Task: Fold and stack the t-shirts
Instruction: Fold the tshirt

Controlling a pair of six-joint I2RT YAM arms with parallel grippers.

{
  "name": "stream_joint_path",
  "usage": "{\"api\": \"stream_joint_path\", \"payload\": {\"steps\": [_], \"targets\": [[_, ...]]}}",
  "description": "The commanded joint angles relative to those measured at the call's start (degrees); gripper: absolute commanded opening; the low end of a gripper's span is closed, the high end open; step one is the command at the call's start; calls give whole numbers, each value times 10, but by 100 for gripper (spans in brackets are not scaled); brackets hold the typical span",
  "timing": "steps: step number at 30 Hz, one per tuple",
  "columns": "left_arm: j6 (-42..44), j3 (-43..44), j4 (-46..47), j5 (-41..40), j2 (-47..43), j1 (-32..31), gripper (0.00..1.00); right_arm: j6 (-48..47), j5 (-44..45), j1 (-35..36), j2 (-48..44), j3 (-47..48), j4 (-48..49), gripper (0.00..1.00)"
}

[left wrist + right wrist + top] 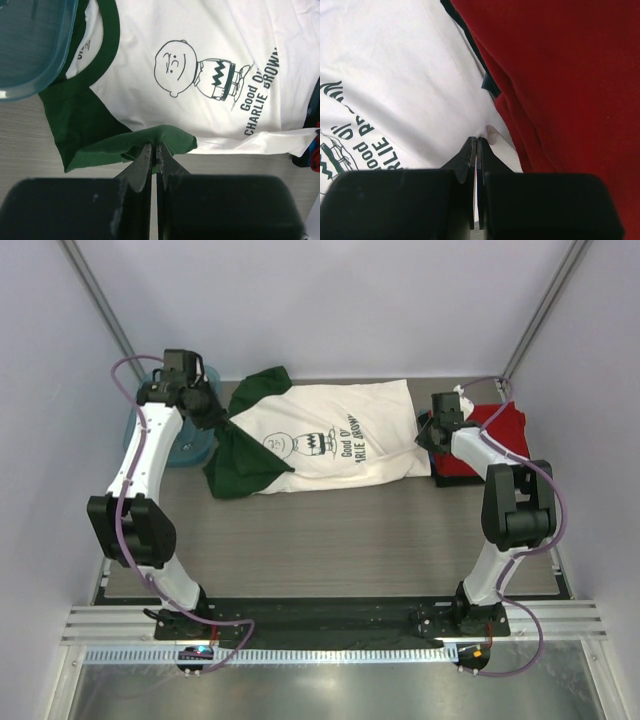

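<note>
The white t-shirt (pixel 330 440) with dark green sleeves and black chest print lies spread across the back of the table. My left gripper (pixel 212 417) is shut on its near green sleeve (pixel 150 140), pinching a raised fold. My right gripper (pixel 432 430) is shut on the shirt's white hem (pixel 487 132) at the right end, beside the folded red shirt (pixel 490 435). The red shirt (pixel 560 75) fills the right of the right wrist view, with a dark layer under it (pixel 455 480). The print (pixel 210 75) shows in the left wrist view.
A teal plastic tub (pixel 190 435) stands at the back left, just behind my left gripper; its rim (pixel 45 75) shows in the left wrist view. Grey walls enclose the table on three sides. Bare wooden tabletop (pixel 330 540) lies in front of the shirt.
</note>
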Motion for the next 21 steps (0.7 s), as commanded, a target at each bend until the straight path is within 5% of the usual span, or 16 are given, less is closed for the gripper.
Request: {"api": "stream_joint_path", "payload": {"steps": [1, 12, 21], "targets": [[5, 58, -5, -12, 26, 4, 0, 4, 24, 0, 8, 37, -2, 1], [19, 182, -57, -41, 106, 7, 0, 3, 18, -2, 29, 68, -5, 1], [17, 187, -62, -49, 112, 14, 0, 6, 10, -6, 45, 97, -4, 1]]}}
